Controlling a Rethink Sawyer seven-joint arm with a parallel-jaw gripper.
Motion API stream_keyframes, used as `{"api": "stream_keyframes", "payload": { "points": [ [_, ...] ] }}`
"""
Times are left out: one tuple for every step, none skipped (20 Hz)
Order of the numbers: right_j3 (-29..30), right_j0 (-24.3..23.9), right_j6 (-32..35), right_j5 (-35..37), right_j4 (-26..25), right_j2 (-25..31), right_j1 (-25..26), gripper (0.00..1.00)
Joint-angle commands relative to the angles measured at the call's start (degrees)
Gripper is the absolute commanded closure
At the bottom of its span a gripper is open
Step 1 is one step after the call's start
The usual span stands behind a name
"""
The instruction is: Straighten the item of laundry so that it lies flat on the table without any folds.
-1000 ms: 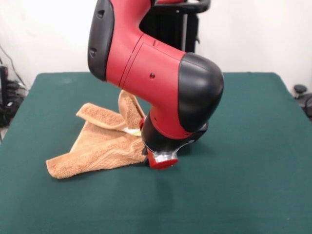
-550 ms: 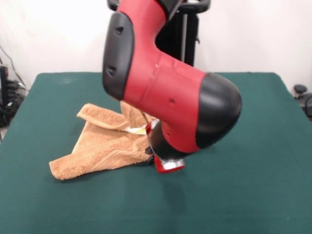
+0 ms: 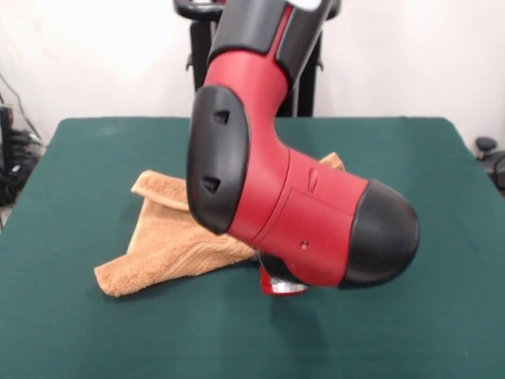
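Front view shows the table (image 3: pixel 442 237), its dark green top filling most of the scene and bare apart from the cloth near its middle. The arm (image 3: pixel 292 213) comes down over that middle, its thick red-and-black wrist section hiding much of what lies behind it. The item of laundry (image 3: pixel 170 245) sits left of the table's centre, well clear of every edge: an orange-tan towel, bunched and folded over itself, with one narrow tail pointing toward the table's near left corner and a folded ridge along its far side. A small tan corner peeks out on the other side of the arm, so the cloth probably runs beneath or behind the wrist. The gripper (image 3: pixel 282 286) shows only as a red and silver tip below the wrist, close to the table top at the towel's near right end; whether its jaws are open, closed or pinching cloth I cannot tell. The low placement suggests work at the towel's edge, and folds plainly remain.
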Motion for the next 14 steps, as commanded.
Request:
{"api": "stream_keyframes", "payload": {
  "points": [
    [-11.2, 0.2, 25.7, 0.6, 14.4, -4.9, 12.2, 1.0],
    [-11.4, 0.0, 25.9, 0.4, 15.6, -5.8, 12.4, 1.0],
    [-11.9, -0.4, 26.0, 0.3, 16.8, -7.0, 12.7, 1.0],
    [-12.1, -0.6, 26.2, 0.1, 18.0, -8.2, 12.9, 1.0],
    [-12.3, -0.8, 26.5, 0.1, 19.2, -9.4, 13.2, 1.0],
    [-12.4, -0.9, 26.8, 0.0, 20.3, -10.3, 13.3, 1.0],
    [-12.6, -1.1, 27.0, 0.0, 21.6, -11.6, 13.6, 1.0],
    [-12.7, -1.1, 27.2, -0.1, 22.4, -12.2, 13.7, 1.0],
    [-12.8, -1.2, 27.3, 0.0, 23.5, -13.4, 13.8, 1.0],
    [-12.7, -1.3, 27.3, -0.2, 24.4, -14.1, 13.9, 1.0],
    [-12.8, -1.4, 27.3, -0.3, 25.4, -15.1, 14.0, 1.0],
    [-12.7, -1.5, 27.4, -0.7, 26.4, -15.8, 14.1, 1.0],
    [-12.6, -1.5, 27.4, -1.2, 27.3, -16.6, 14.2, 1.0],
    [-12.6, -1.5, 27.4, -1.6, 28.3, -17.3, 14.3, 1.0]
  ]
}}
